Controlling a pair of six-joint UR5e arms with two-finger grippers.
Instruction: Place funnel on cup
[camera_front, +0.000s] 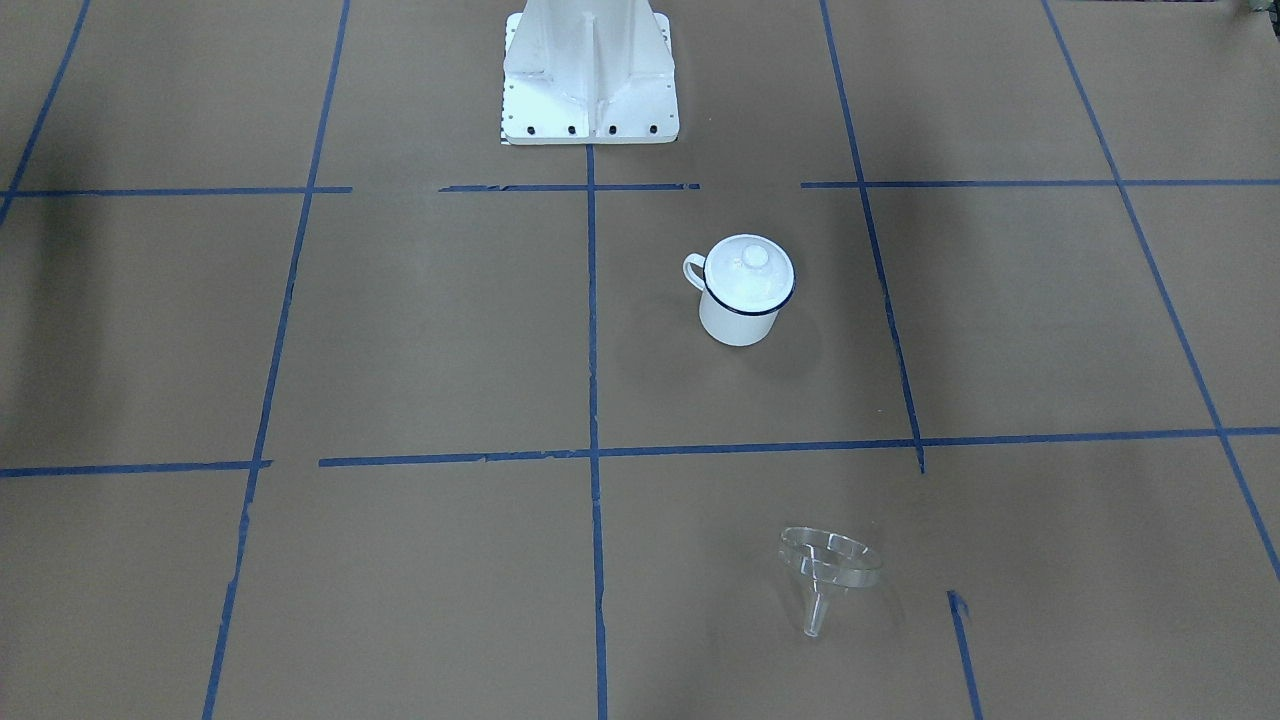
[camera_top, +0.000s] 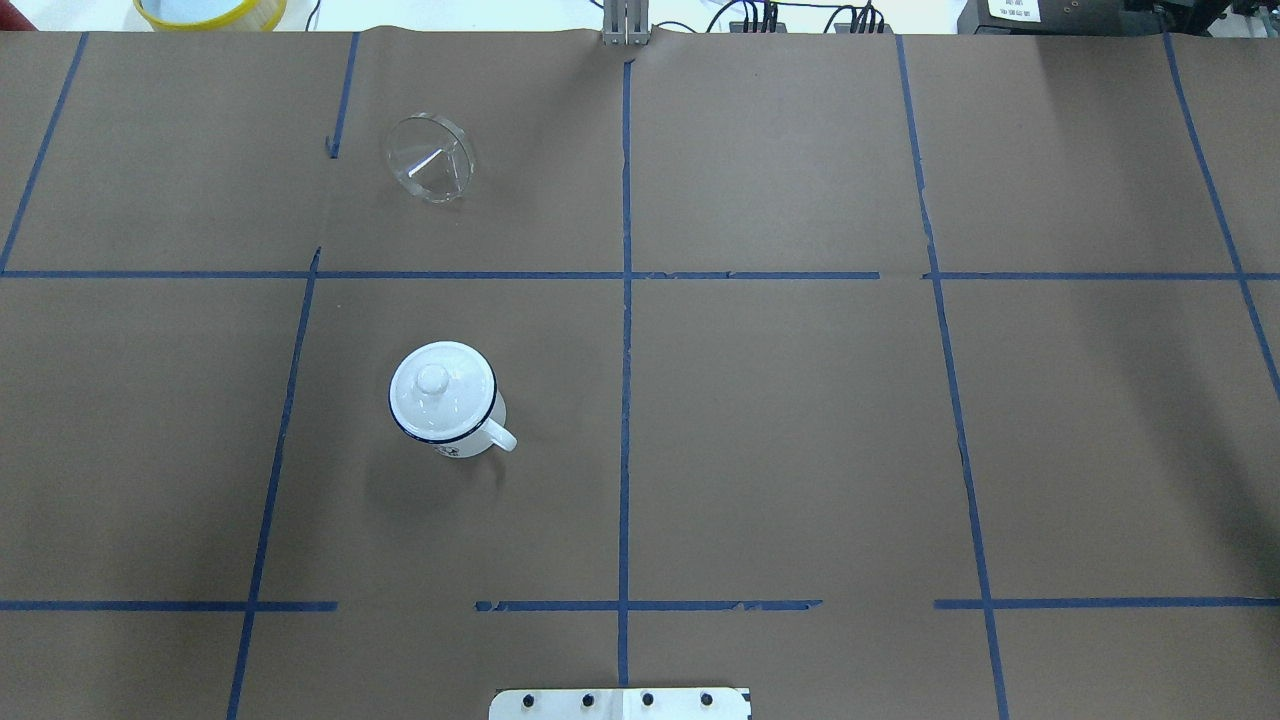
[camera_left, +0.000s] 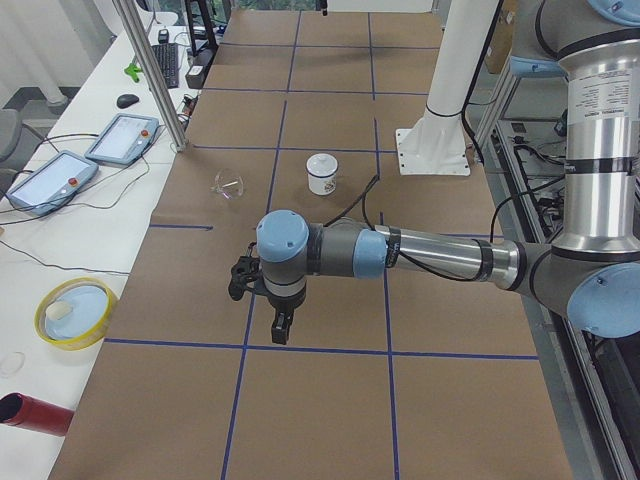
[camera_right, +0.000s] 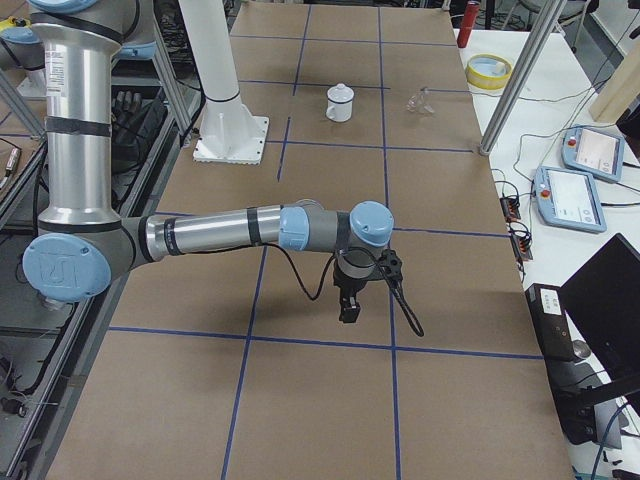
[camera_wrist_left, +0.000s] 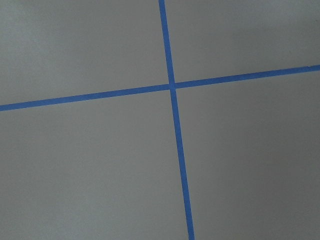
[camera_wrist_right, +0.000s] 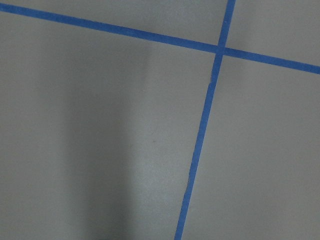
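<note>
Funnel looks like thin clear plastic. We'd expect it to be light, stiff and slick, and quick to roll or skid when nudged, since it lies on its side on the table. Its spout points away from the cup, with the mouth tipped up and toward the cup. Best hold, we think, is a gentle pinch on the raised rim, one finger inside the cone and one outside. The spout is narrow and low to the paper, so it's the poorer option. The funnel sits well apart from the cup, on the cup's far side from the robot base and roughly in line with it. The cup has its lid on, knob up, so we reckon that comes off before the funnel can seat. Left gripper hangs over bare paper well off to the robot's left of the cup, nowhere near the funnel. Its wrist camera shows only a tape cross. Right gripper hangs well off on the cup's other side. Both show only in the side views, so we can't tell whether either is open or closed. By our read the left one is nearer the funnel.
</note>
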